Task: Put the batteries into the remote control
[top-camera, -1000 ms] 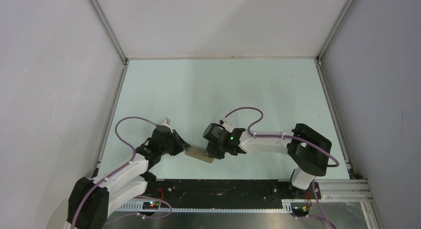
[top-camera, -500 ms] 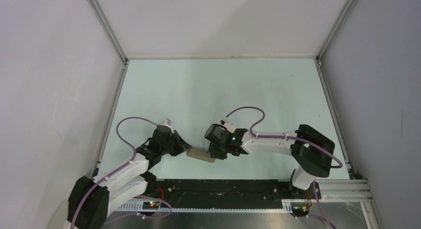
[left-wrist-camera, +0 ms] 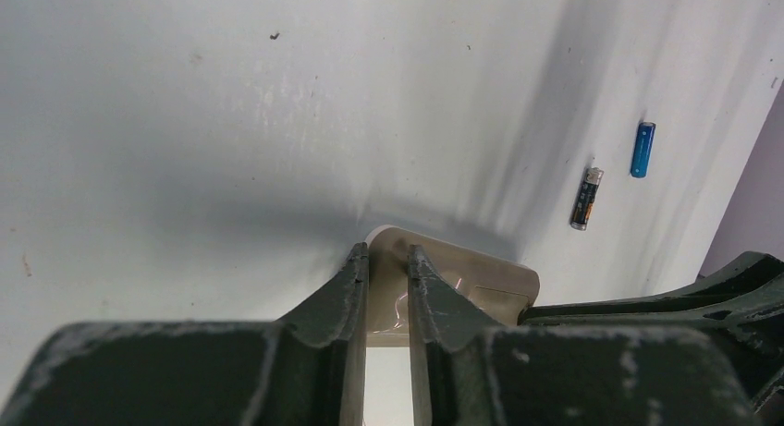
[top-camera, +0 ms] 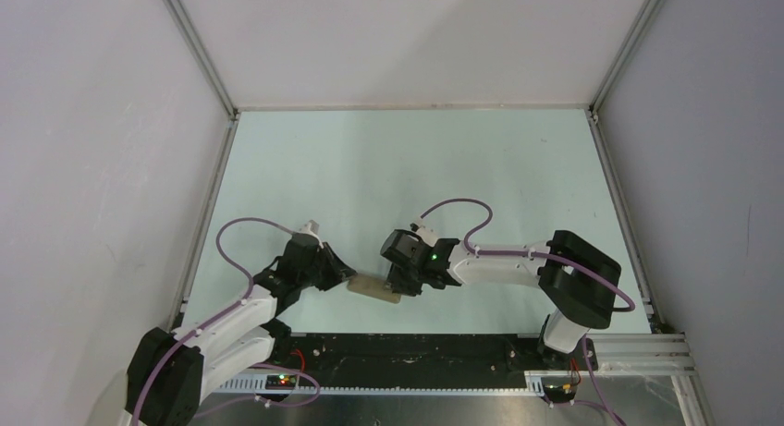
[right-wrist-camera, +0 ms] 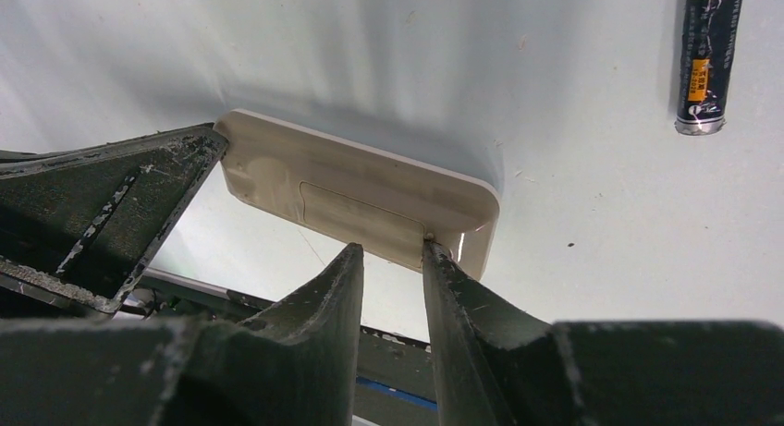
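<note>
The remote control [top-camera: 374, 288] lies back up, beige-grey, near the table's front edge between my two grippers. My left gripper [left-wrist-camera: 388, 255] is shut on its left end [left-wrist-camera: 462, 278] and holds it a little above the table. My right gripper [right-wrist-camera: 393, 255] has its jaws slightly apart with nothing between them. Its right fingertip [right-wrist-camera: 434, 260] touches the near edge of the remote [right-wrist-camera: 351, 190], at the corner of the battery cover outline. A dark battery [left-wrist-camera: 585, 198] and a blue battery [left-wrist-camera: 643, 149] lie on the table just beyond the remote. The dark battery also shows in the right wrist view [right-wrist-camera: 707, 61].
White walls and metal frame rails [top-camera: 199, 61] enclose the pale green table [top-camera: 416, 158]. The black base rail [top-camera: 416, 352] runs just in front of the remote. The batteries are hidden under the right arm [top-camera: 499, 260] in the top view.
The right gripper has shifted very slightly toward the remote's near edge. The left gripper and the remote have held still.
</note>
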